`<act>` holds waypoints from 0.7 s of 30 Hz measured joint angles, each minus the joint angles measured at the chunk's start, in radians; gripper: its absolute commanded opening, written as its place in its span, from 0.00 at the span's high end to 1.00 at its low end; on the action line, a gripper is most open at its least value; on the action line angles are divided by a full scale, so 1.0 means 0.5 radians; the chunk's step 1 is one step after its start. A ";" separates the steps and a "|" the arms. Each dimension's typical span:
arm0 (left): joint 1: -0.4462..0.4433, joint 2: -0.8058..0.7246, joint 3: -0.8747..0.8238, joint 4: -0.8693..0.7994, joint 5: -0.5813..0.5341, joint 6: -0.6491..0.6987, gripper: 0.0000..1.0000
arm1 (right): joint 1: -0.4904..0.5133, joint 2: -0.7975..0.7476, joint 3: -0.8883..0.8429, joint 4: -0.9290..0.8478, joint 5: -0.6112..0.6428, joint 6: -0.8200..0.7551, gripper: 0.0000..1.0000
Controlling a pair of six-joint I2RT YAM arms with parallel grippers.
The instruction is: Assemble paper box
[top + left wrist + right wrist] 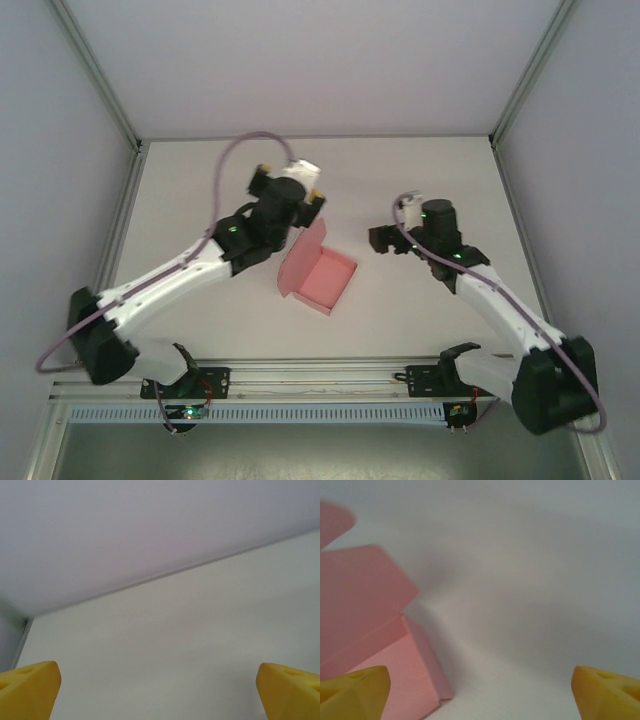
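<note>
**Pink card box lying between two wide-spread pincers**

Pink card is seen near the middle of the white table [400, 310]: the paper box [318, 272] is set down there as a shallow tray, with its lid flap raised and tilted along the tray's far-left side. It lies between the two arms and is gripped by neither.

The left gripper [290, 181] is held just beyond the raised flap, pointed toward the far side of the table. It does not touch the flap's upper edge. In the left wrist view, its yellow pads [30, 687] are set far apart at the lower corners, and nothing is held between them. Bare table and the pale back wall [125, 530] are seen past the left gripper [160, 692].

The right gripper [392, 222] is placed to the right of the box, near it but apart, and is turned toward it. In the right wrist view, the right gripper [480, 692] is likewise spread wide, and nothing is caught between its yellow pads [352, 690]. There the paper box [375, 605] is seen at the left, with its raised flap above the tray's inner floor and low side wall.
</note>
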 measured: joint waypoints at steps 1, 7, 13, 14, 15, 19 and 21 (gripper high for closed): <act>0.023 -0.075 -0.056 -0.053 -0.035 -0.111 0.00 | 0.052 0.082 0.051 -0.017 -0.004 -0.049 0.13; 0.040 -0.278 -0.307 -0.354 -0.162 -0.600 0.00 | 0.245 0.608 0.417 -0.161 0.005 -0.296 0.29; 0.089 -0.252 -0.426 -0.603 -0.266 -0.901 0.00 | 0.292 0.911 0.544 -0.246 0.008 -0.371 0.36; 0.110 -0.240 -0.426 -0.635 -0.281 -0.941 0.00 | 0.303 0.938 0.544 -0.259 0.009 -0.370 0.39; 0.130 -0.230 -0.426 -0.656 -0.291 -0.974 0.00 | 0.304 0.968 0.548 -0.283 0.008 -0.370 0.42; 0.193 -0.185 -0.426 -0.701 -0.295 -1.055 0.00 | 0.325 1.072 0.606 -0.363 0.035 -0.356 0.55; 0.200 -0.163 -0.427 -0.703 -0.294 -1.073 0.00 | 0.325 1.085 0.618 -0.369 0.053 -0.330 0.64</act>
